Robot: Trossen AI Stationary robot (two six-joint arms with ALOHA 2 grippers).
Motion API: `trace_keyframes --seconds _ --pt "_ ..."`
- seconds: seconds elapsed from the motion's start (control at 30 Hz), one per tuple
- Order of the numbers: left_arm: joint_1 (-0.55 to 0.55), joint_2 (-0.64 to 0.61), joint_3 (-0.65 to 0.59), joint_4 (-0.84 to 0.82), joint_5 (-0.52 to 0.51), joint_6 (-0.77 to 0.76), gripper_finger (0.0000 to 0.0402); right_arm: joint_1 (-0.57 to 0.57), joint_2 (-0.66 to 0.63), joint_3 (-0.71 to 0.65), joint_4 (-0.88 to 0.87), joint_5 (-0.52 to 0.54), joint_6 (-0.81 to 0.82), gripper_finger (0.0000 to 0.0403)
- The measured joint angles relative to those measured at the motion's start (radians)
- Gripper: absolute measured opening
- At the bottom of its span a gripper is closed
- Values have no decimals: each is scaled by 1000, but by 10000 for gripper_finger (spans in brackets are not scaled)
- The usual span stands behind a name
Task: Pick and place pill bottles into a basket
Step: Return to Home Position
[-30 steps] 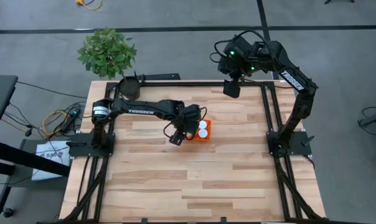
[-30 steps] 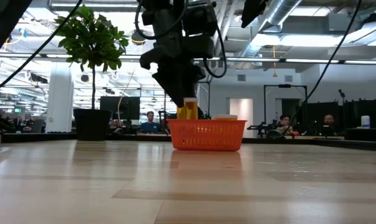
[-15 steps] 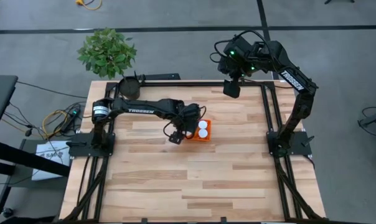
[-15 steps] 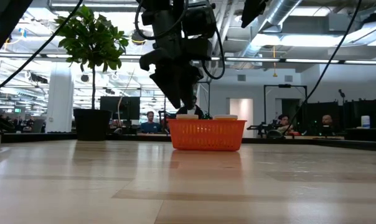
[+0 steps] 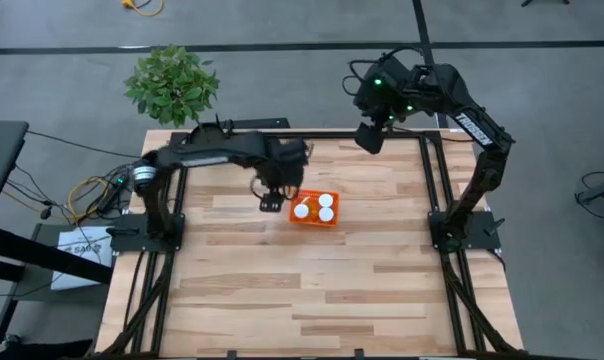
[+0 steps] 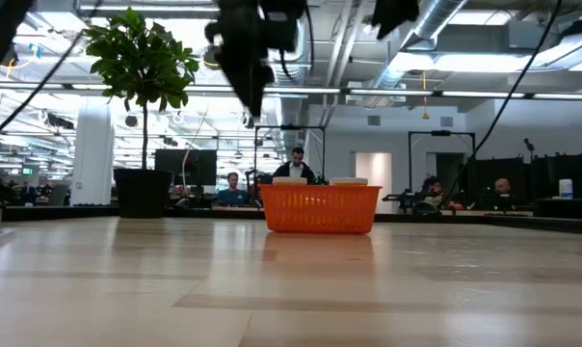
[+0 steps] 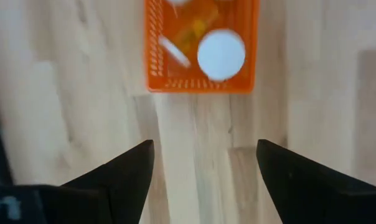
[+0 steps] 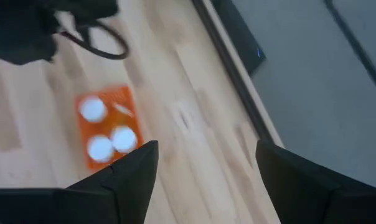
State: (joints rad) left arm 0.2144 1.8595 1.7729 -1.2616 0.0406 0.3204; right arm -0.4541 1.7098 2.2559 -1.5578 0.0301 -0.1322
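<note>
the orange basket stands on the wooden table, about midway between left and right and a little toward the far side. the pill bottles are inside it. from above we count three round white caps, one on the left and two close together on the right. in the left wrist view one cap reads clearly, and beside it lies an orange shape with a thin white streak, too blurred for us to call. from table height only white tops peek over the basket's rim.

the left gripper hangs above the table just left of the basket and slightly farther back, not touching it. its fingers are spread wide with bare wood between them, and it carries nothing. in the low view it sits high, well above the basket.

the right gripper is raised over the far edge of the table, toward the right, well apart from the basket. its two prongs are also spread apart and we see nothing between them.

a leafy plant in a black pot stands at the far left corner. people sit in the room beyond the table.
</note>
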Motion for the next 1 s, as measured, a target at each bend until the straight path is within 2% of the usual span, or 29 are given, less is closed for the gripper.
trace_keyframes --seconds 0.27,0.43,0.6,0.73,0.83,1.0 --pt "5 -293 0 159 8 -102 272 26 -110 1 221 -210 32 265" --pt "-23 -495 -85 346 34 -153 272 52 -187 2 351 -246 57 265" --pt "-42 -728 -308 587 34 -233 272 96 -231 2 394 -241 84 265" --pt "-45 -914 -526 715 33 -300 272 131 -255 -32 450 -241 119 265" --pt "-45 -1050 -690 808 30 -347 272 157 -303 -154 584 -238 150 265" --pt "-45 -1267 -927 916 25 -417 272 191 -426 -467 831 -238 227 265"
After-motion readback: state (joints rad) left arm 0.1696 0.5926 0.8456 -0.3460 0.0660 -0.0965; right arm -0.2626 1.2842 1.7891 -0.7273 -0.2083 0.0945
